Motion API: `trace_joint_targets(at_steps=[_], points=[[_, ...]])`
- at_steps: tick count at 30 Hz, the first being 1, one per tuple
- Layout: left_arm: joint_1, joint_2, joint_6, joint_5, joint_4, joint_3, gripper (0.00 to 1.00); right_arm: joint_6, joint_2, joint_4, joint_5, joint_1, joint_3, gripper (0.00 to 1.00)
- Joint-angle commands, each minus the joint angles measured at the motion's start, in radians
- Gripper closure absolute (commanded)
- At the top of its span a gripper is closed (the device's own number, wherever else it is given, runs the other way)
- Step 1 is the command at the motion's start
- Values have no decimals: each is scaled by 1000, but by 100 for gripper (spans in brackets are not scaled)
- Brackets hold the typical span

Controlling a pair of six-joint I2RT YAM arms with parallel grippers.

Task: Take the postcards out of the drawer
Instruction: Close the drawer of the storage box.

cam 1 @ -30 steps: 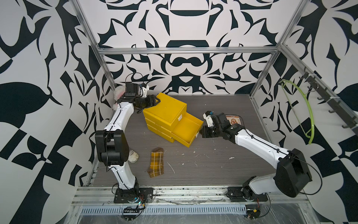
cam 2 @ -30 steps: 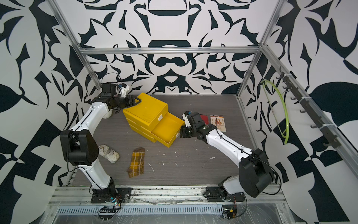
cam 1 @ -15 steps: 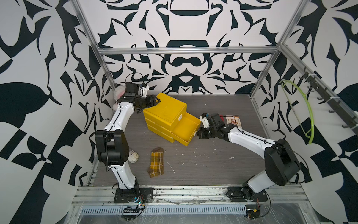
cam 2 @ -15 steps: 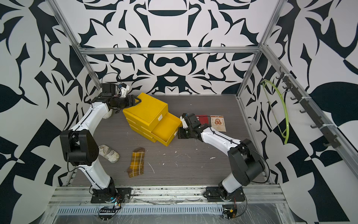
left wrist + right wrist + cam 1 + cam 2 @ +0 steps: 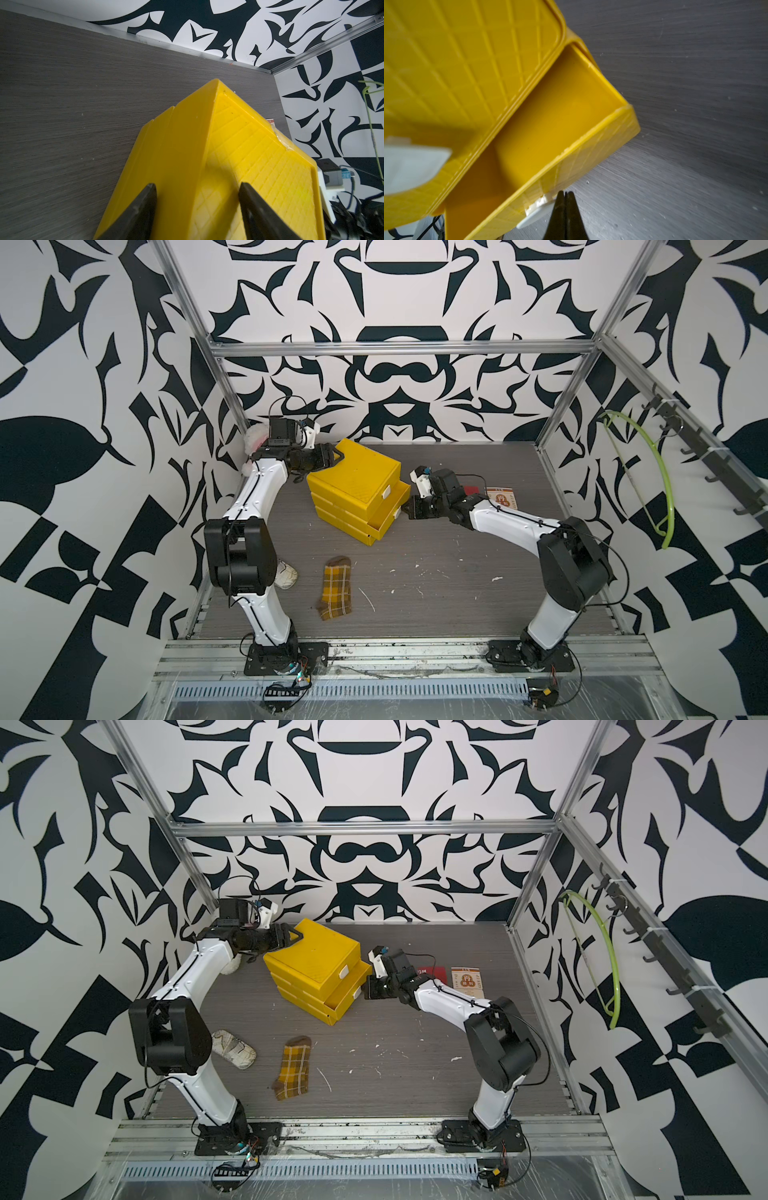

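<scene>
The drawer unit (image 5: 353,477), yellow with three drawers, stood at an angle on the desk (image 5: 457,593). Its middle drawer (image 5: 388,510) stood partly pulled out; in the right wrist view the visible part of its floor was plain yellow.

Left claw (image 5: 334,457): spread wide and clamped across the rear upper corner of the unit. In the left wrist view one finger (image 5: 145,199) lay against the side wall and the other against the patterned top.

Right claw (image 5: 566,195): fingers pressed together, pinching nothing. The tips stood at the front of the middle drawer, just beside its white handle tab (image 5: 535,212). Contact with the tab could not be confirmed.

The postcards lay flat on the desk, outside the drawer, beyond the right arm and near the right wall. Both top views showed a red card (image 5: 432,972) and, just beside it, a cream card (image 5: 467,982) with an orange-red band.

A plaid sock (image 5: 334,587) and a white shoe (image 5: 232,1050) lay near the front of the desk, well apart from the unit.
</scene>
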Motion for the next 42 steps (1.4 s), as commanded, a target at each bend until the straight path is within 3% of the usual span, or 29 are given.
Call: trace_joint_targets(at_steps=[1, 11, 20, 22, 27, 32, 35, 38, 42], points=[[-31, 50, 19, 28, -94, -10, 33, 7, 32, 92, -40, 22, 77, 100], [-31, 53, 22, 32, -95, -11, 33, 50, 121, 179, -58, 55, 146, 100], [-31, 122, 69, 76, -147, 115, 33, 39, -42, 139, 42, 53, -49, 100], [-32, 129, 66, 75, -147, 130, 33, 63, -72, 174, 49, 52, -118, 94], [-32, 139, 61, 65, -147, 136, 33, 195, -87, 391, 24, 47, -291, 66], [-32, 136, 58, 55, -141, 124, 33, 368, 19, 736, -47, 46, -391, 48], [-32, 136, 58, 54, -141, 123, 32, 470, 119, 979, -71, 46, -415, 28], [-31, 134, 60, 49, -144, 122, 32, 546, 201, 1243, -30, 47, -462, 25], [-32, 128, 65, 41, -147, 120, 32, 566, 248, 1337, 10, 53, -479, 34]])
